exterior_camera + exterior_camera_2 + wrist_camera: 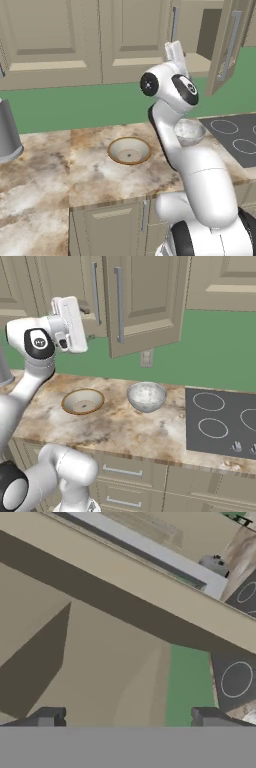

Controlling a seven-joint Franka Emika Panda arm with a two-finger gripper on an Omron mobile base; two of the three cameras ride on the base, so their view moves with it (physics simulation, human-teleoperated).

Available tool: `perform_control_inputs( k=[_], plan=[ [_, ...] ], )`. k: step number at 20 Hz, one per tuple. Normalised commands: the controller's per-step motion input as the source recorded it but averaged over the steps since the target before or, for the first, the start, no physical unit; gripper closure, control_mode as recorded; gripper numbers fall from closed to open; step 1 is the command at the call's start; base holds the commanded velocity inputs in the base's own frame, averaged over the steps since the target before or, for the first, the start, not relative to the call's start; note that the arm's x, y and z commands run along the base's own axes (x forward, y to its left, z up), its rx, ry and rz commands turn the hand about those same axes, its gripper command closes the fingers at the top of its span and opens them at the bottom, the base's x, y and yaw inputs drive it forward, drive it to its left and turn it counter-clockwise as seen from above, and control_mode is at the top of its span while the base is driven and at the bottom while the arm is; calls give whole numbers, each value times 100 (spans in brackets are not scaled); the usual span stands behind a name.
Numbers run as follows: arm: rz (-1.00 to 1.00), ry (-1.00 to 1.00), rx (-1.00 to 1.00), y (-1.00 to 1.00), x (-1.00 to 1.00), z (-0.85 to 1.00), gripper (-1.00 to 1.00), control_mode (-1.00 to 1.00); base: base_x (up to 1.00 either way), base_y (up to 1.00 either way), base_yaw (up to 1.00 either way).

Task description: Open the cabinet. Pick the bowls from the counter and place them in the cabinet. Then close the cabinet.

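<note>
The cabinet [200, 30] hangs at the upper right; its right door [227, 45] stands swung outward, and the left door [135, 35] looks shut. My gripper [175, 51] is raised in front of the cabinet's left half, open and holding nothing. In the hand view my gripper [130, 718] faces beige cabinet panels and a silver bar handle [150, 549]. The cream bowl [129, 150] with a brown rim and the mottled grey bowl [189, 131] both rest on the counter [45, 175], well below the gripper. They also appear as cream bowl [83, 401] and grey bowl [146, 396].
A dark stovetop [225, 421] lies right of the grey bowl. A tall grey cylinder [7, 132] stands at the counter's far left. The open door [145, 301] juts out over the counter above the bowls. Low cabinets [125, 476] run under the counter.
</note>
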Motion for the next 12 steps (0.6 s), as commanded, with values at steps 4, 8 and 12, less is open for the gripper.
perform_control_inputs(
  k=[4, 8, 12],
  plan=[
    [0, -21, 20, -24, 9, -47, -100, -100, 0, 0, 0],
    [0, -18, 19, -21, 29, -34, -100, -100, 0, 0, 0],
    [0, -13, 15, 0, 62, -29, -100, -100, 0, 0, 0]
  ],
)
